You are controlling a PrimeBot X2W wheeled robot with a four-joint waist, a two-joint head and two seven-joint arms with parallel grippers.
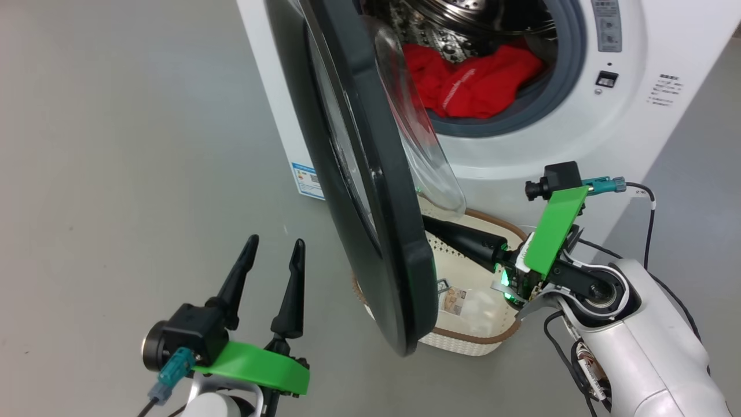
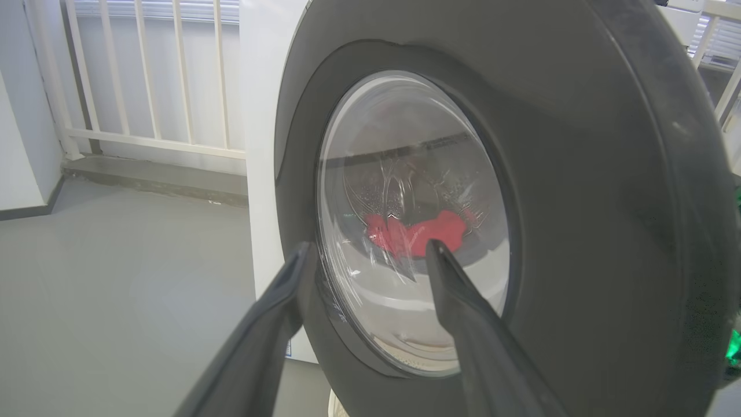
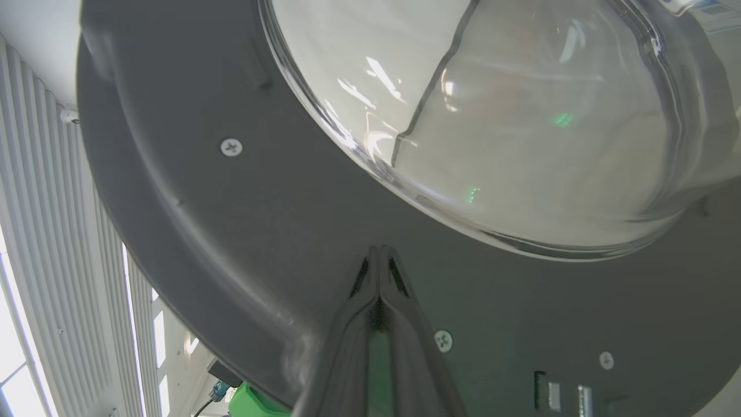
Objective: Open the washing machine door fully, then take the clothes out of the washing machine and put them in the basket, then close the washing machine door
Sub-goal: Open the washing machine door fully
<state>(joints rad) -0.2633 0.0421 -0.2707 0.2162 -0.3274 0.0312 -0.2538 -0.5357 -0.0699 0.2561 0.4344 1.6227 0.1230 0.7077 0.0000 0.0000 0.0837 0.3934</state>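
Observation:
The washing machine door [image 1: 370, 191] stands partly open, edge-on in the head view, its glass bowl [image 1: 417, 139] facing the drum. Red clothes [image 1: 474, 81] lie inside the washing machine [image 1: 579, 133]. The basket [image 1: 480, 339] sits on the floor below the door. My right gripper [image 1: 428, 223] is shut, its tips against the door's inner face [image 3: 289, 231] just under the glass bowl [image 3: 521, 116]; the right gripper [image 3: 379, 250] holds nothing. My left gripper [image 1: 275, 246] hangs open left of the door, apart from it. In the left wrist view the left gripper [image 2: 370, 250] faces the door's outer window [image 2: 411, 220], clothes [image 2: 417, 231] showing through.
Grey floor [image 1: 116, 145] spreads wide to the left of the machine. A white railing [image 2: 150, 75] and a wall stand behind it. A sticker [image 1: 454, 301] lies on the basket's bottom. The right arm's cable [image 1: 651, 214] loops near the machine's front.

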